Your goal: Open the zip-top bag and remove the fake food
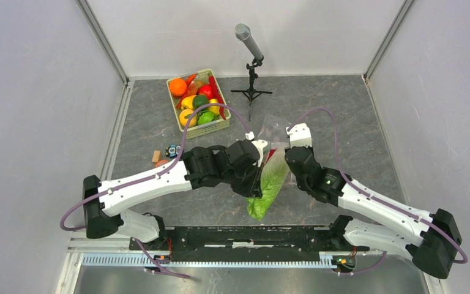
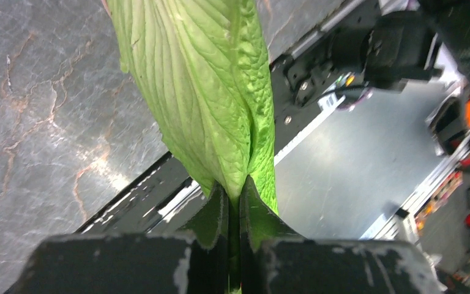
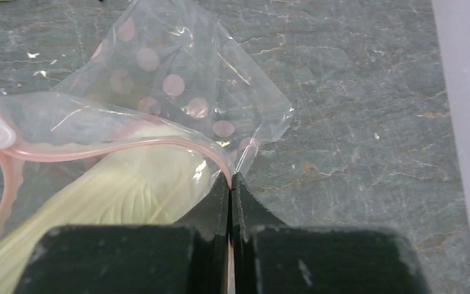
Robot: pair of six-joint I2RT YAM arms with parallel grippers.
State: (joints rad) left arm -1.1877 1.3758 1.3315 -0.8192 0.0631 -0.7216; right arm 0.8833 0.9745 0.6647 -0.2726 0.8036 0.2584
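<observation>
On the grey stone-patterned table (image 1: 343, 122), between my two arms, the job of emptying the zip-top bag is well under way. A green basket (image 1: 217, 127) of toy produce and a microphone (image 1: 249, 41) on a small stand sit at the far side, well apart from the work.

The long cabbage (image 2: 208, 79) hangs between the arms, its green leafy end pointing toward the near edge and its pale stalk end inside the mouth of the bag (image 3: 177, 79). The clear bag with faint pink dots trails away behind it toward the far side.

My left gripper (image 2: 235, 187) is clamped down on the green leaf, jaws nearly touching with only the thin leaf between them. My right gripper (image 3: 231, 180) is pinched tight on the bag's rim, right at the pink zip strip (image 3: 98, 150), which curves open around the stalk.

By my judgement, both things are light. The leaf looks thin and bendy, so it may flex or slip under a hard pull, and a hold nearer the firmer stalk would be surer. The bag film is soft, crinkly and slick, so the thicker zip strip is the best place to grip it.
</observation>
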